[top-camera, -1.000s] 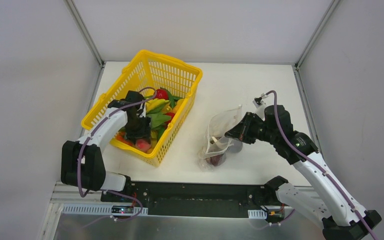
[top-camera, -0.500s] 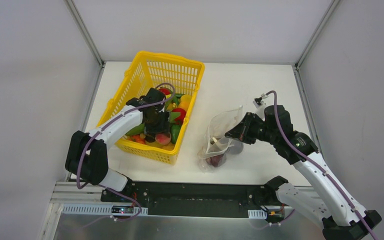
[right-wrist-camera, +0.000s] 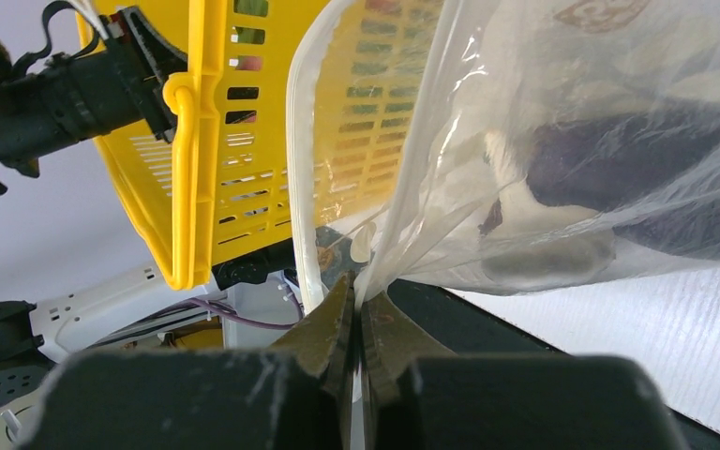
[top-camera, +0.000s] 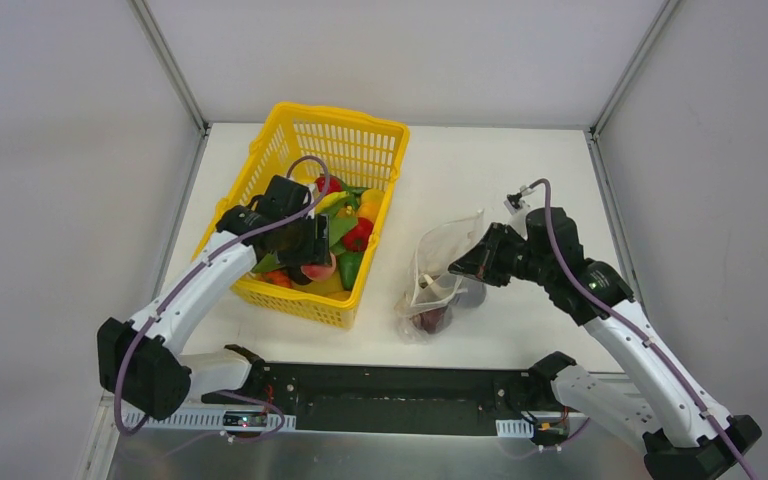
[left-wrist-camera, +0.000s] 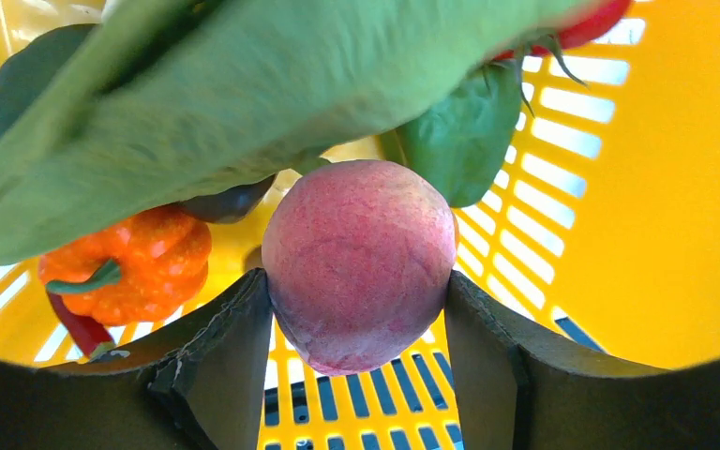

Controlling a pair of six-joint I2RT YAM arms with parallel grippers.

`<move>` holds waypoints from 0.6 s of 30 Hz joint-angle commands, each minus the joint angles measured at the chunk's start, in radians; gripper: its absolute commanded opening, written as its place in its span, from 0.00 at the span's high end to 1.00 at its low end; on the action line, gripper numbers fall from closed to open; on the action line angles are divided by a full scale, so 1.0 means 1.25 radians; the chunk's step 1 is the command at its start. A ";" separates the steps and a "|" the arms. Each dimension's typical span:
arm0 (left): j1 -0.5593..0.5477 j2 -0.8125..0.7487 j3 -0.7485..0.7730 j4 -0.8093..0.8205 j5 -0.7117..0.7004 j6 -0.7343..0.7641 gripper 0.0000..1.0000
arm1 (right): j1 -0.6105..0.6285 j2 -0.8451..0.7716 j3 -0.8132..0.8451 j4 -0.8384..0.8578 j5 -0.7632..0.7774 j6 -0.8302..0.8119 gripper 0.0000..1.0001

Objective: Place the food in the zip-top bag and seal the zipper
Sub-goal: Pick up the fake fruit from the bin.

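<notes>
My left gripper is shut on a pinkish-red peach, one piece of the food, held well above the slatted floor of the yellow basket. In the top view this gripper is inside the basket among more food: an orange pepper, long green pieces and red ones. My right gripper is shut on the edge of the zip-top bag and holds its mouth up. The zipper curves open. A dark purple piece lies in the bag.
The basket's right wall stands close to the bag's mouth, with a narrow strip of white table between them. Metal frame posts line the walls at the back. The arms' black base rail runs along the near edge.
My left arm swung right and forward inside the basket, and the basket turned and slid toward the bag. The peach now sits between the left jaws. The right arm and bag stayed still.
</notes>
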 commanded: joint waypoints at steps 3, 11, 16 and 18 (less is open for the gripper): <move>0.003 -0.104 0.015 -0.054 0.030 0.062 0.62 | 0.003 0.005 0.041 0.033 -0.015 0.006 0.95; 0.003 -0.157 0.064 -0.100 0.049 0.072 0.62 | 0.003 0.012 0.056 0.038 -0.027 0.003 0.96; 0.003 -0.216 0.100 -0.101 0.080 0.072 0.62 | 0.003 0.015 0.069 0.034 -0.043 -0.004 0.96; 0.003 -0.243 0.113 -0.088 0.098 0.063 0.62 | 0.003 0.017 0.073 0.031 -0.050 -0.002 0.97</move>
